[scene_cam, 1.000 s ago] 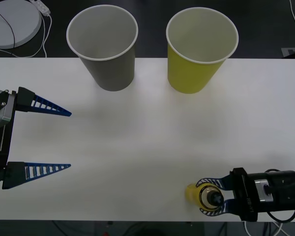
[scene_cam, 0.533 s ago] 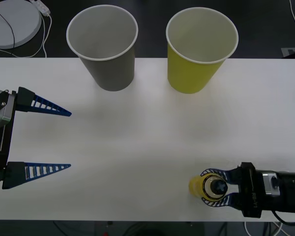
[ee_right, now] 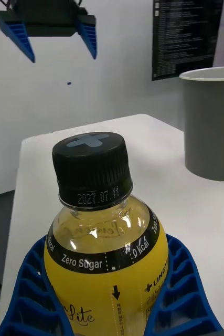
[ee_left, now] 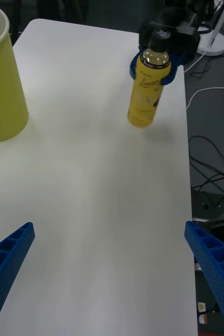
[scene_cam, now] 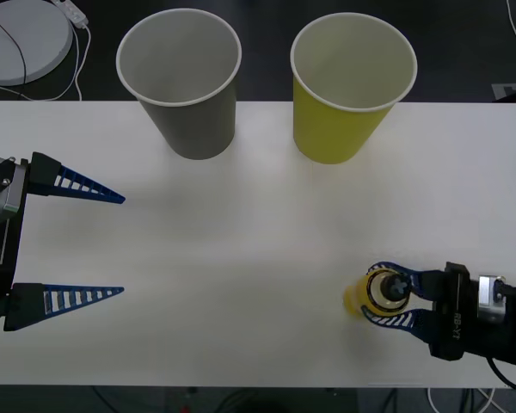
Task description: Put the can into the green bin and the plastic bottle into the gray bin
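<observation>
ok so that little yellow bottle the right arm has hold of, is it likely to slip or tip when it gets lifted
Probably heavy for its size: the plastic bottle looks nearly full. The right end effector grips high on its smooth, rounded shoulder, so it could slide or swing. In the left wrist view it is held tilted above the table; it is tall and narrow, so it would likely tip if released.

One overhead camera, two wrist cameras facing each other across the tabletop (scene_cam: pixel 258 241)

The front view looks steeply down from above. The right wrist view sits very close behind the plastic bottle (ee_right: pixel 104 247), facing the far left pincer (ee_right: pixel 49 31). The left wrist view looks back from well away; bottle and tabletop appear in all three.
</observation>
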You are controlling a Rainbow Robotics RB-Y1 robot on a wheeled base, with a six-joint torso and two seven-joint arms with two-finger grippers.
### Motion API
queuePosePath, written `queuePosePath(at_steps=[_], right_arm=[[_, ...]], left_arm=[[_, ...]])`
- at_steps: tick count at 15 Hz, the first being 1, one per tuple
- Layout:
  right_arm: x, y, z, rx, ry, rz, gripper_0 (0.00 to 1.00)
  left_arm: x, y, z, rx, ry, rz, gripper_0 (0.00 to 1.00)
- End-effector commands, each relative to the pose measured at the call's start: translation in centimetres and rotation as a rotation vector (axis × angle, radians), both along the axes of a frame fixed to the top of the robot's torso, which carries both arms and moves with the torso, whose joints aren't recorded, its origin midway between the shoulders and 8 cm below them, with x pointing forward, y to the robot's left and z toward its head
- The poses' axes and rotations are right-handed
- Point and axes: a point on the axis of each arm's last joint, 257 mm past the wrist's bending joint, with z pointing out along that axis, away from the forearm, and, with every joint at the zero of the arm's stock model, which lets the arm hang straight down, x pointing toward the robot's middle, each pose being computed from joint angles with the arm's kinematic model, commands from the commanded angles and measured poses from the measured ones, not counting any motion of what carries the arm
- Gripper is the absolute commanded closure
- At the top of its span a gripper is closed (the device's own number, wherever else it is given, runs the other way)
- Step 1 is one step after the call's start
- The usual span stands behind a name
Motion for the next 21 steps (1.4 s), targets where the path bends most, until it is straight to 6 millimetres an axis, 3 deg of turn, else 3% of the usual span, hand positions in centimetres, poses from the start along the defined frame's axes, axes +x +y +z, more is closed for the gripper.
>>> queuePosePath(at_steps=[1,8,21], right_arm=[[0.3,-0.6,1.4,0.018,0.015,-0.062,1.00],[1.0,-1.7,4.8,0.044,0.057,-0.234,1.00],[2.4,2.9,13.4,0.045,0.135,-0.434,1.00]], left_arm=[[0.0,0.0,0.0,0.000,0.000,0.000,0.00],[0.0,0.0,0.0,0.000,0.000,0.000,0.00],[0.0,0.0,0.0,0.000,0.000,0.000,0.00]])
